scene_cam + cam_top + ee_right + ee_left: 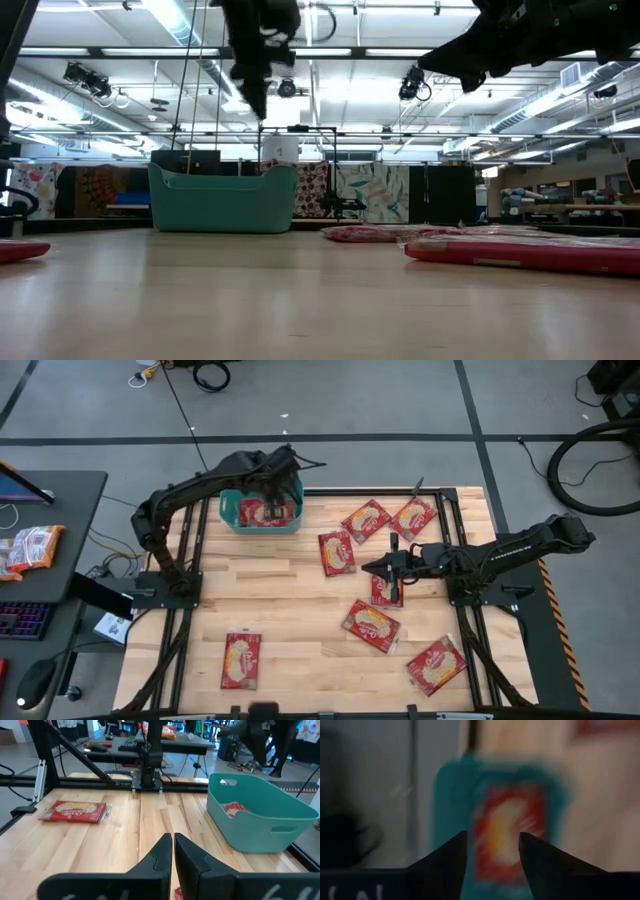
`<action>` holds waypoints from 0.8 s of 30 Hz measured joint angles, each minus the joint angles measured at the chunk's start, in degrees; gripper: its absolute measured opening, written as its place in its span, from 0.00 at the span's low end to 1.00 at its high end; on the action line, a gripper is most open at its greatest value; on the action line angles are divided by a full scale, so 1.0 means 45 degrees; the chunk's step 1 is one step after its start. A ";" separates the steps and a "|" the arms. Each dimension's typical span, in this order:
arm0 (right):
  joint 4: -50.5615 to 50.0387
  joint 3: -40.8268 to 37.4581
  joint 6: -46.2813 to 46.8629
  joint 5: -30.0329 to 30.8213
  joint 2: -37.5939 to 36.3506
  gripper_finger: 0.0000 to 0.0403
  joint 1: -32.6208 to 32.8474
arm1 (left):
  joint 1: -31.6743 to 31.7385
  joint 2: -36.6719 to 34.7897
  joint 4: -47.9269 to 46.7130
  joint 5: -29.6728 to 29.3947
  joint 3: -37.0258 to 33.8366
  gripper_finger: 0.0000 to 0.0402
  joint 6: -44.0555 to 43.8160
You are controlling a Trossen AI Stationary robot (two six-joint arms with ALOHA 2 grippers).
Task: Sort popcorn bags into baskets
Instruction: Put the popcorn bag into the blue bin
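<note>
While most of the flat red popcorn packets with cream-yellow ovals are not yet sorted, the overhead view shows a pale wooden slatted table (300,590) with seven of them lying loose. Nearest the bottom edge of that frame, one packet (241,659) lies lower left and another (436,664) lower right. Above these, toward the centre right, a third packet (371,625) lies alone, and a fourth (384,591) sits under the right gripper (386,567), whose dark fingers are pressed together and hold nothing; it hovers just right of centre. Farther up, three more packets (337,552) (365,520) (413,516) lie near the upper right of the tabletop.

At the upper left of the table stands the teal plastic rectangular basket (228,510) with rounded corners. At least one red packet (260,512) lies inside it. The left gripper (272,490) hangs directly over the basket with its fingers spread apart and empty, the packet visible between them in the wrist view.

Judging by this, the sorting is at an early stage: little is in the basket, and seven packets remain on the table
</note>
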 joint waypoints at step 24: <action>-0.3506 0.1116 0.1729 0.1706 0.0010 0.06 -0.0025 | -0.4232 -0.0512 0.7146 0.2321 -0.5385 0.39 -0.1446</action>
